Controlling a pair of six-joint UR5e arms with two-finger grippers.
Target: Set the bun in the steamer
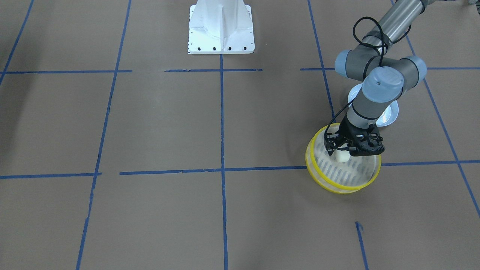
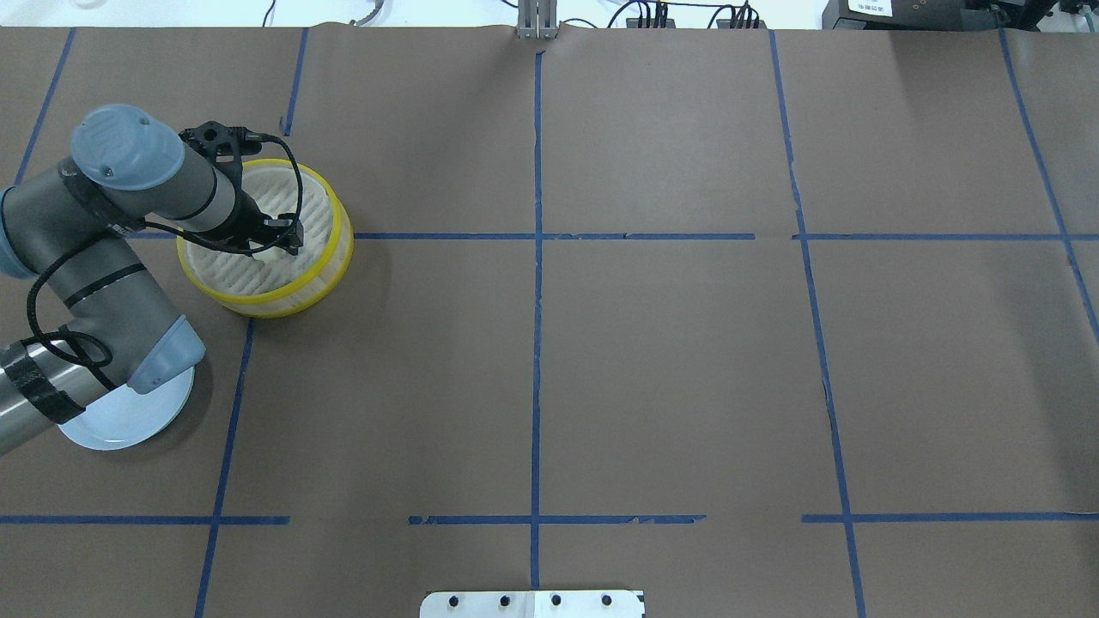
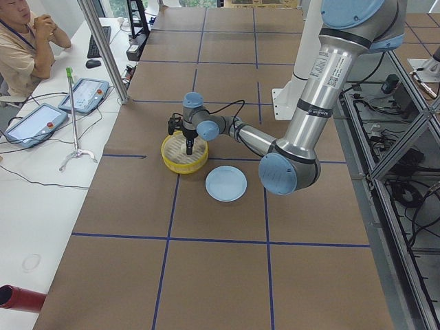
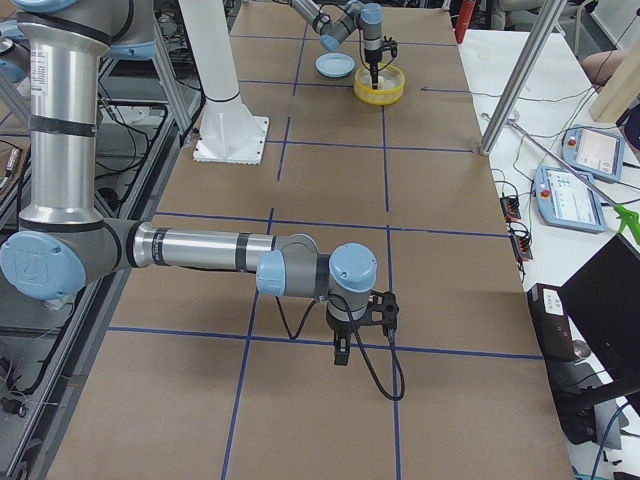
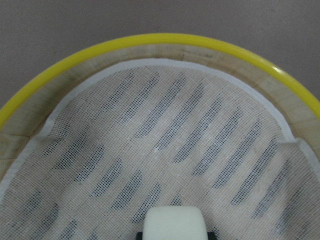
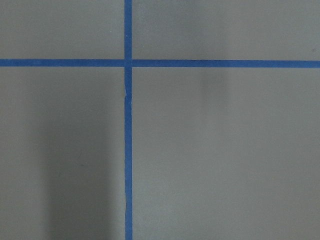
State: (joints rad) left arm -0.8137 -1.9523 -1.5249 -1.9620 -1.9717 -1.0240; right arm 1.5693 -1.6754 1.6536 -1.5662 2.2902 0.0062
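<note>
The steamer [image 1: 330, 183], a round basket with yellow rims and a pale slotted base, stands on the table at my left side; it also shows in the overhead view [image 2: 258, 302] and the left wrist view [image 5: 150, 40]. My left gripper [image 1: 340, 152] reaches down into it and is opening to let go of the bun [image 1: 342, 157], a small cream-white lump. The bun [image 5: 174, 223] rests on the mesh base. My right gripper [image 4: 340, 350] shows only in the exterior right view, low over bare table; I cannot tell whether it is open or shut.
A pale blue round plate [image 1: 390, 114] lies beside the steamer toward the robot, partly under my left arm [image 2: 120, 421]. The white robot base [image 1: 221, 30] stands at mid-table. Blue tape lines cross the brown surface. An operator [image 3: 24, 41] sits past the table's end.
</note>
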